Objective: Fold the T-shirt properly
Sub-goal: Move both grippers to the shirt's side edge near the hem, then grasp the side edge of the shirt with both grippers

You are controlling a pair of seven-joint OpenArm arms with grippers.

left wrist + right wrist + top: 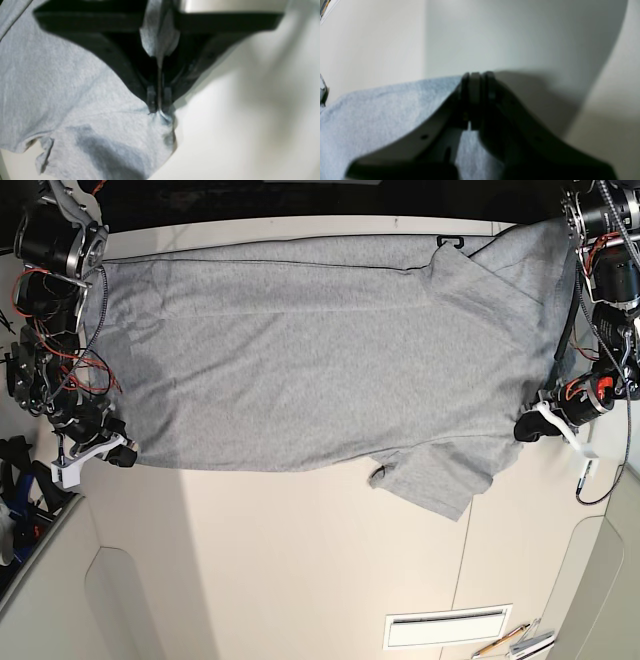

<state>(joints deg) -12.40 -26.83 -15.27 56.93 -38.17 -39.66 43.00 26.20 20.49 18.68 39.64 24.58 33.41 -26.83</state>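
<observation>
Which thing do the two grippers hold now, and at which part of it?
Both hold the T-shirt. The left gripper is shut on its edge near the lower sleeve; the right gripper is shut on the lower corner of the opposite end.

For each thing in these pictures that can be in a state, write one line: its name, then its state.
T-shirt: spread flat across the table, plain side up, unfolded, pinched at two edges.
Left end effector: shut on the T-shirt, fabric bunched between the tips.
Right end effector: shut on the T-shirt edge.
Table: bare in front of the shirt.
</observation>
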